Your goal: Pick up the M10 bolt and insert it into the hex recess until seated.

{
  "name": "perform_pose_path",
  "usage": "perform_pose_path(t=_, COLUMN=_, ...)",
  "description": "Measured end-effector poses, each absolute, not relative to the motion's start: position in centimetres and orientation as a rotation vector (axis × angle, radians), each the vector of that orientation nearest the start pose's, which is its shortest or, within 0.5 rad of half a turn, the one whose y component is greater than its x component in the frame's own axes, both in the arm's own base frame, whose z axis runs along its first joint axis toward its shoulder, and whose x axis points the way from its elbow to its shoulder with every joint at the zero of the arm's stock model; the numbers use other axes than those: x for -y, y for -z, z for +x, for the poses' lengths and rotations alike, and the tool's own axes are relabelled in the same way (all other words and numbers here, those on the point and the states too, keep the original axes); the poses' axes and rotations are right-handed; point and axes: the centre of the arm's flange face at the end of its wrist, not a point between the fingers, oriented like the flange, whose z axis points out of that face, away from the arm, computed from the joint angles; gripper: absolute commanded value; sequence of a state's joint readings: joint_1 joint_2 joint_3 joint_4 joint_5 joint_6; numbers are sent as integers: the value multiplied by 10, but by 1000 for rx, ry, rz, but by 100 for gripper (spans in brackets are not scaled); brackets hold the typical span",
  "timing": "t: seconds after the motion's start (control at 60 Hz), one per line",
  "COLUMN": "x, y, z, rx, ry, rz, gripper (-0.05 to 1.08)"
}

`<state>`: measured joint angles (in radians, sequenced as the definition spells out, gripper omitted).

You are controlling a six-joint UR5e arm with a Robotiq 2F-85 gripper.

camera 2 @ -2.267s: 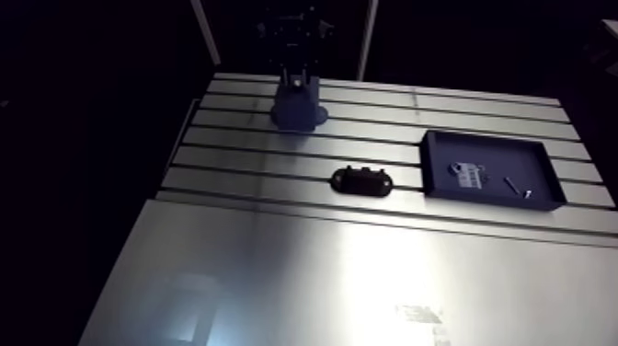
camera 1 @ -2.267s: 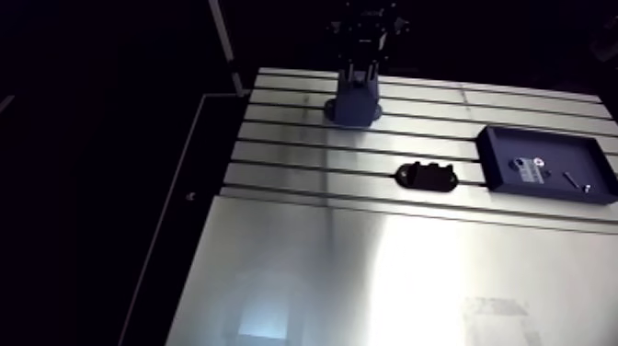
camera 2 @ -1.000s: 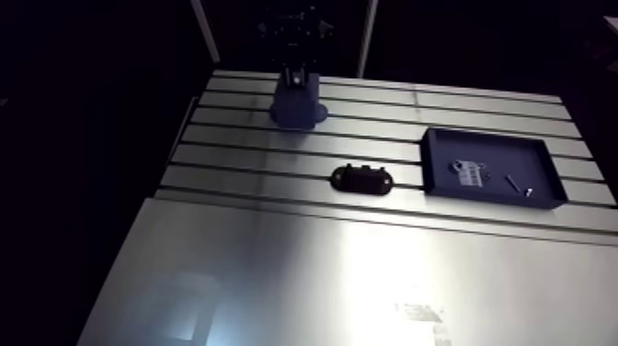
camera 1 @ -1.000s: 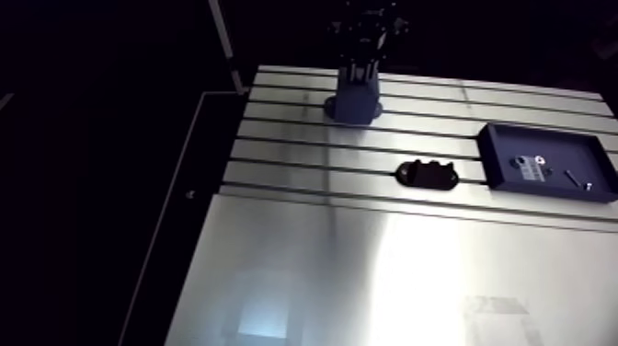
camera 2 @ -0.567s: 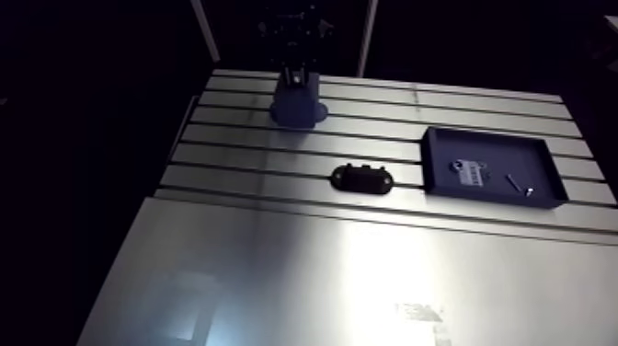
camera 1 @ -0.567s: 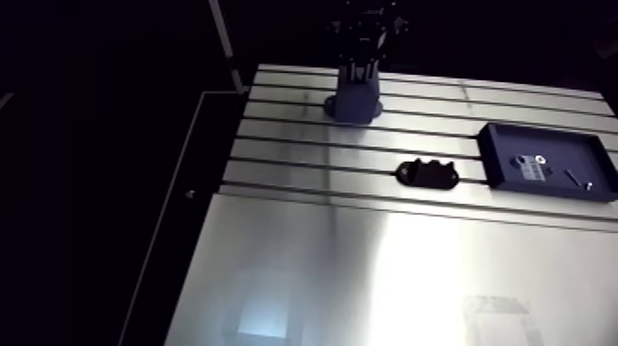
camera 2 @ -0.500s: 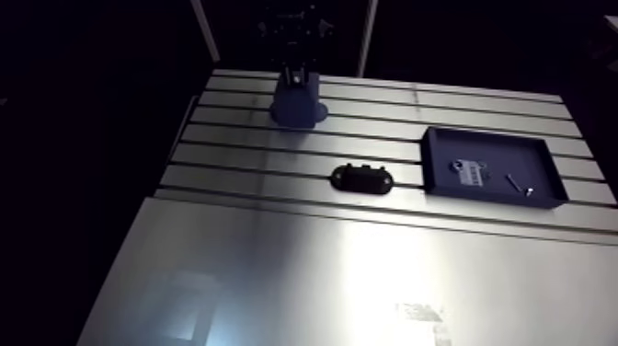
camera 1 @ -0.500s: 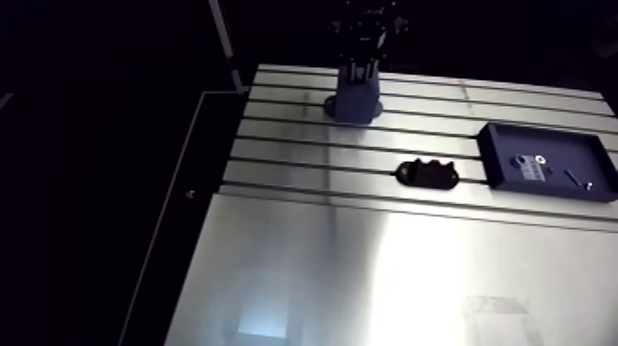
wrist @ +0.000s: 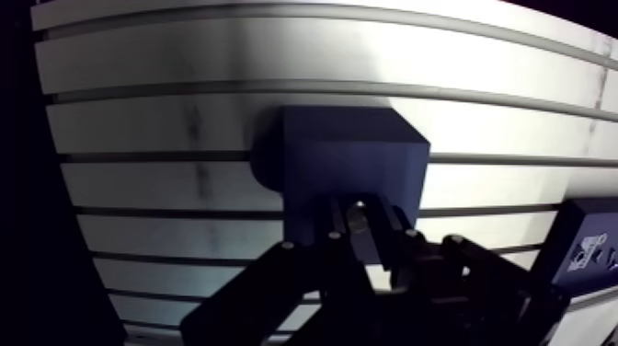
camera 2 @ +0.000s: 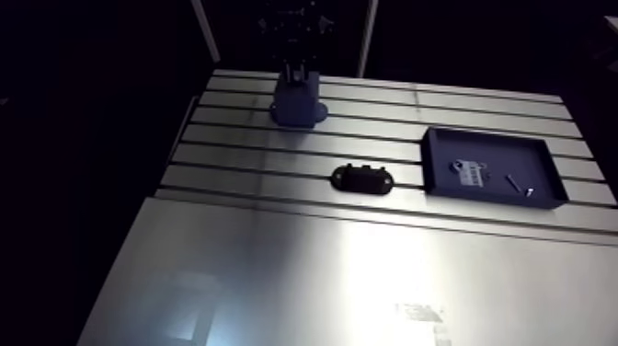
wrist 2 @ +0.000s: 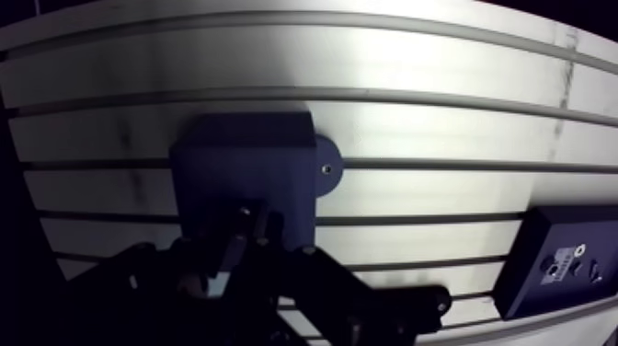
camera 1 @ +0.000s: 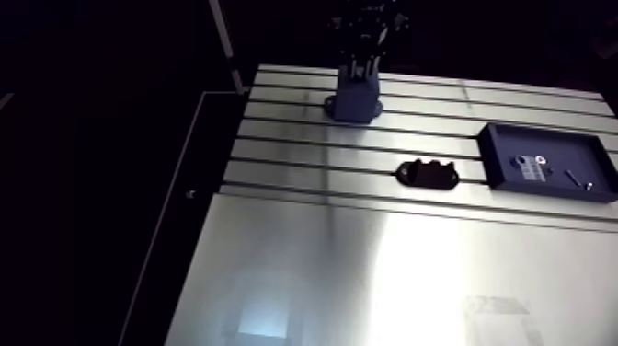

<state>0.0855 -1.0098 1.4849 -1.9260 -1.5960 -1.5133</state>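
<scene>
No writing can be read anywhere. A small pale label (camera 1: 527,169) lies inside the dark-blue rectangular plastic tray (camera 1: 589,155), well off to one side of the jaws. Its print shows only as tiny dark marks, too small to make out.

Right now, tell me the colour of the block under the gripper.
The block is dark blue, clearest in the wrist view.
</scene>
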Motion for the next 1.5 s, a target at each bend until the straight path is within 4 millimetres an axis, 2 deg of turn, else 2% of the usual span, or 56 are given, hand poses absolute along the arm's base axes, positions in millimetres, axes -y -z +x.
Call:
perform_pose_path(t=0.867, x=186, y=-229, z=-646, rx=-3014, ry=-52, rz=-80, gripper=72)
perform_pose_path(t=1.5, x=187, y=-231, z=-647, rx=-3013, ry=-47, rz=-199, gripper=73)
